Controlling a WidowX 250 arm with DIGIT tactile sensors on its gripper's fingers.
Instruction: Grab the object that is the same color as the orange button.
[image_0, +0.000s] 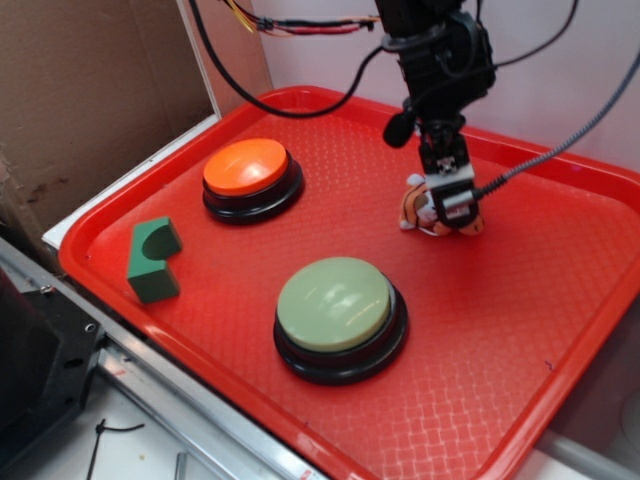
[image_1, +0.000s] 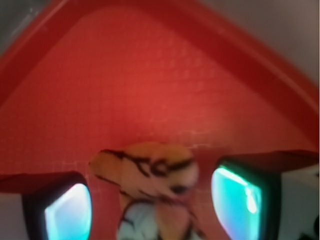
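The tool (image_0: 447, 205) hangs down from the black arm at the far right of the red tray (image_0: 520, 330), lowered right onto the plush tiger (image_0: 416, 212); in the wrist view the tiger (image_1: 150, 190) sits between the two fingers (image_1: 242, 195), with a gap showing on either side of it, so the tool looks spread fairly wide about the toy and not closed on it; whether either pad touches the plush I cannot tell, the view being blurred. The tiger lies on the tray floor, orange with dark stripes and a pale underside; the tray wall (image_1: 260, 70) rises beyond it. Outward to the left, at the far side of the tray, stands the orange button (image_0: 246, 166) on its black base; nearer, about the middle, sits the pale green button (image_0: 334, 302); at the near left stands the green block (image_0: 152, 259) with its arch cut, well apart from the tool.
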